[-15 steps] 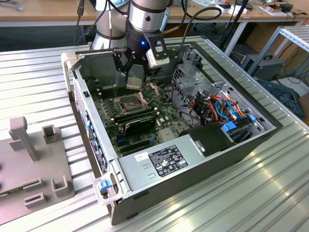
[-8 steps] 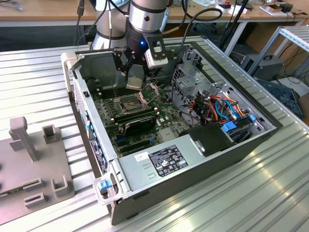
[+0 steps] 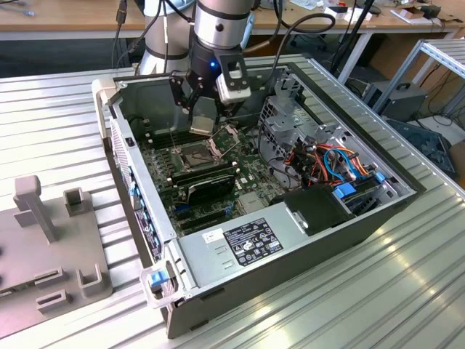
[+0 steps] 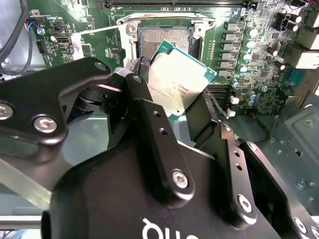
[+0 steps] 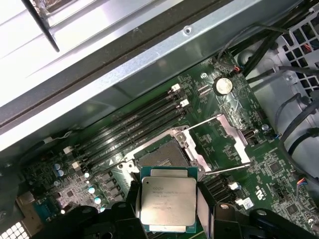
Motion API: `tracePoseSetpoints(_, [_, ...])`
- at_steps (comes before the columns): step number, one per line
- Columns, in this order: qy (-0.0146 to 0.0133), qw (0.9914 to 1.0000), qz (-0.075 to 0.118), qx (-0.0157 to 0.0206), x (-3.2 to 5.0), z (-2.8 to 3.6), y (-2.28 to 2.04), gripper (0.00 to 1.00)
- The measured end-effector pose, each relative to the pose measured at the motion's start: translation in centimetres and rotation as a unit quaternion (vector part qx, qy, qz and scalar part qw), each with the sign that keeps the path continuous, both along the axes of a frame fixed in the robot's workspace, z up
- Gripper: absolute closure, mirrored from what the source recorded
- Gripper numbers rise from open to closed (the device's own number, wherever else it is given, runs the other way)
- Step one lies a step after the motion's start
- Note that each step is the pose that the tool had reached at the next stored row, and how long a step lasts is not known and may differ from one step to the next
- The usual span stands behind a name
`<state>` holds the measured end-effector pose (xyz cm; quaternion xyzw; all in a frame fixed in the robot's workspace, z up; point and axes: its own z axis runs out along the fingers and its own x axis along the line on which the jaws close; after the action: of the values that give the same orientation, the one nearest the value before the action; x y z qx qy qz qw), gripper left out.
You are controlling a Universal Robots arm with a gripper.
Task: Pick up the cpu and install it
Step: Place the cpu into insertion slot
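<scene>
Holding the thin silver-grey square cpu clamped in my black gripper, I am hovering it just above the open metal socket, not touching.

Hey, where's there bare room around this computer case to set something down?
The ribbed table is bare beside the case, toward the exterior view's right, and in the strip between the case and the grey fixture. Inside is crowded: cables, motherboard, and the gripper holding the cpu above the socket.
</scene>
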<state>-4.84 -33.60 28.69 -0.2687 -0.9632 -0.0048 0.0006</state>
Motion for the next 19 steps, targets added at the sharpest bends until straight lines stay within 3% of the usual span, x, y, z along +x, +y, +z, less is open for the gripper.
tracePoseSetpoints(5, [0.0000,0.99951,-0.031,-0.0002,0.00,-0.03,0.00,0.46])
tracePoseSetpoints(11, [0.0000,0.99804,-0.063,-0.0003,0.00,-0.05,0.00,0.46])
tracePoseSetpoints(19, [0.0000,0.99468,-0.103,-0.0005,0.00,-0.06,0.00,0.46])
